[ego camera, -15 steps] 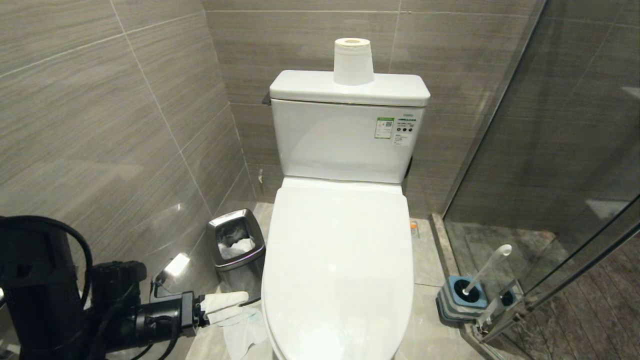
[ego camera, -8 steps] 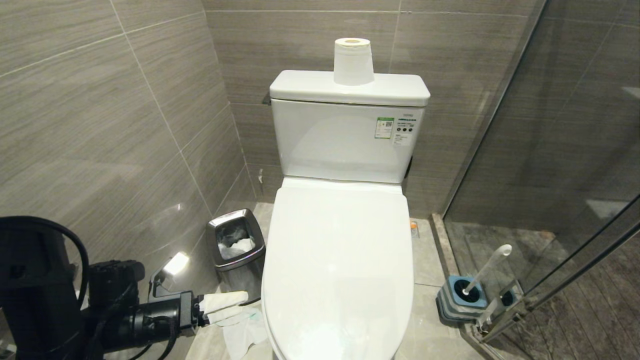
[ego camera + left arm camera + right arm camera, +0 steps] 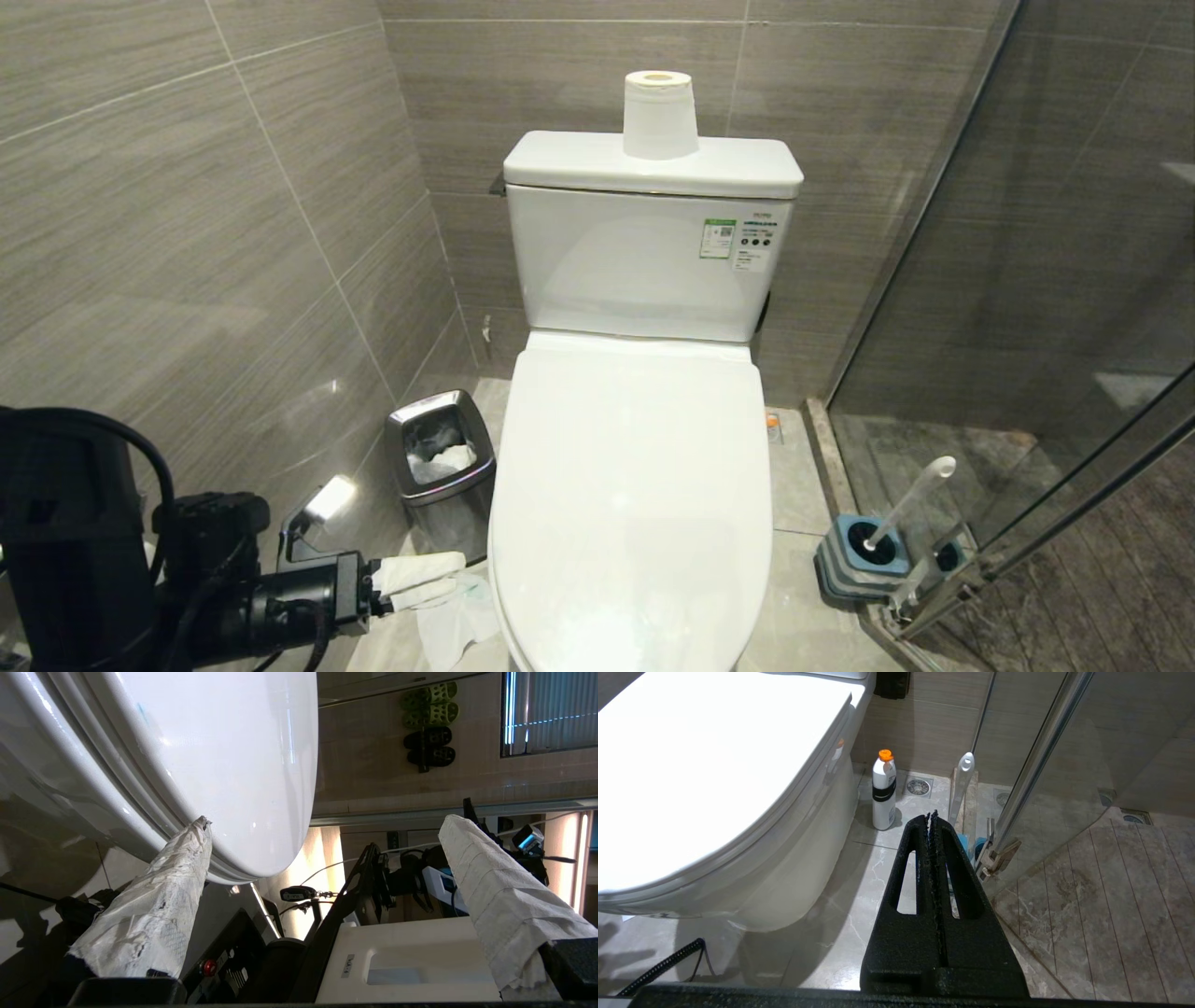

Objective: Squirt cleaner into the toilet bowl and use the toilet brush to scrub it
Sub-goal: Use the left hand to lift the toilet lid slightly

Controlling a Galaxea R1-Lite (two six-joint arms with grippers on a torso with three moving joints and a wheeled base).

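The white toilet bowl [image 3: 635, 485] stands in the middle with its lid down. At its left flank, low down, my left gripper [image 3: 456, 574] is open wide, both fingers wrapped in white paper. Both wrapped fingertips stand clear of the toilet. The cleaner [image 3: 883, 791], white with an orange cap, stands on the floor to the right of the toilet. The toilet brush [image 3: 910, 499] leans in its blue-and-grey holder [image 3: 864, 555] by the glass. My right gripper [image 3: 932, 814] is shut and empty, low beside the toilet.
A steel bin [image 3: 441, 457] stands between the toilet and the left tiled wall. A paper roll [image 3: 660, 114] sits on the cistern. White tissue [image 3: 457, 625] lies on the floor under my left gripper. A glass shower partition [image 3: 1027, 280] closes off the right.
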